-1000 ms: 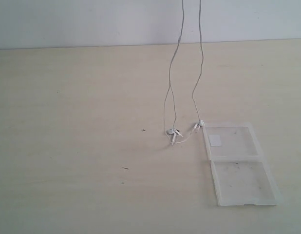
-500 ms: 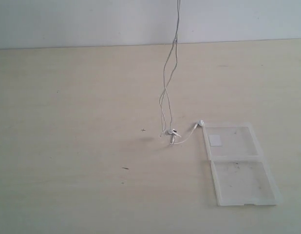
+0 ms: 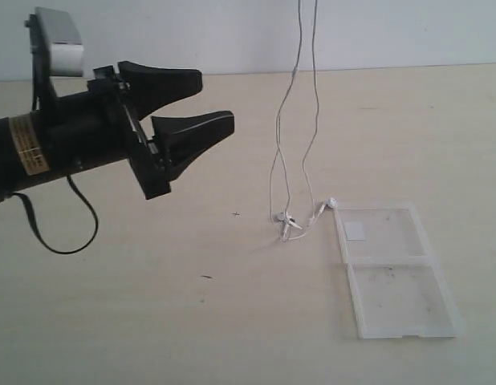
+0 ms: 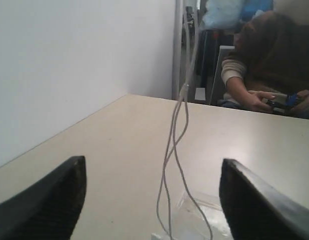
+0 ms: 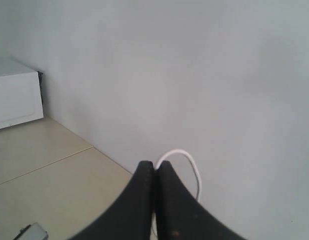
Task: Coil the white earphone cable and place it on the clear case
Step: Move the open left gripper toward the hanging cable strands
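The white earphone cable point(image 3: 281, 136) hangs in two thin strands from above the exterior view's top edge down to the table. Its earbuds point(image 3: 286, 219) lie in a small tangle just left of the clear case point(image 3: 392, 269), which lies open and flat. My left gripper point(image 3: 196, 108) is open, in the air left of the hanging strands, jaws pointing at them. From the left wrist, the cable point(image 4: 173, 150) hangs between the wide-apart fingers point(image 4: 49, 200). My right gripper point(image 5: 155, 165) is shut on the cable, a white loop point(image 5: 187, 162) curling out past its tips.
The pale wooden table point(image 3: 111, 305) meets a white wall at the back. Small dark specks point(image 3: 206, 277) dot the tabletop. A person's arm and hands point(image 4: 254, 95) sit beyond the far table edge in the left wrist view. A white box point(image 5: 14, 97) stands by the wall.
My left arm has come into the exterior view from the left with its gripper open. The hanging strands have spread apart again and the earbud tangle has shifted slightly.
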Robot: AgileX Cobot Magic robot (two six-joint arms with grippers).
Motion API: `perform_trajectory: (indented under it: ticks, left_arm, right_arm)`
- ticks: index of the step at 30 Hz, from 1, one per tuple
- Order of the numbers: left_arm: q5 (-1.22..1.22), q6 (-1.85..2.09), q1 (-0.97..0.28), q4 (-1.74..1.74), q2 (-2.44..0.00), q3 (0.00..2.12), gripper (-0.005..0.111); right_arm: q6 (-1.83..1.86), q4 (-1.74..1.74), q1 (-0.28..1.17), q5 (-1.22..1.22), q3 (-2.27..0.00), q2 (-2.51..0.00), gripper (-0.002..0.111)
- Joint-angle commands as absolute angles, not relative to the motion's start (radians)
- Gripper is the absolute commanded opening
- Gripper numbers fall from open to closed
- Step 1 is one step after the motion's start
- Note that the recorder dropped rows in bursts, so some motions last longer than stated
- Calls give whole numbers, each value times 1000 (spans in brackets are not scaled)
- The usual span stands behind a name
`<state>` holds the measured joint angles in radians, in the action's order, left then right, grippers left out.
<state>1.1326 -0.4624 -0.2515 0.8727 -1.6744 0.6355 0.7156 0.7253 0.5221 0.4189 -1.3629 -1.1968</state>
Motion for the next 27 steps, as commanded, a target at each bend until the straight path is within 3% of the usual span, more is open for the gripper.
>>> perform_trajectory:
  ticks: [1, 8, 27]
  left_arm:
    - [1147, -458, -292, 846, -1754, 704, 72]
    - [1148, -428, -368, 728, -1849, 748, 72]
    - [1157, -261, -368, 811, -1851, 817, 72]
  right_arm:
    - [712, 717, 523, 427, -1360, -1201, 0]
    - [712, 704, 523, 427, -1360, -1201, 0]
    - [712, 702, 523, 427, -1360, -1201, 0]
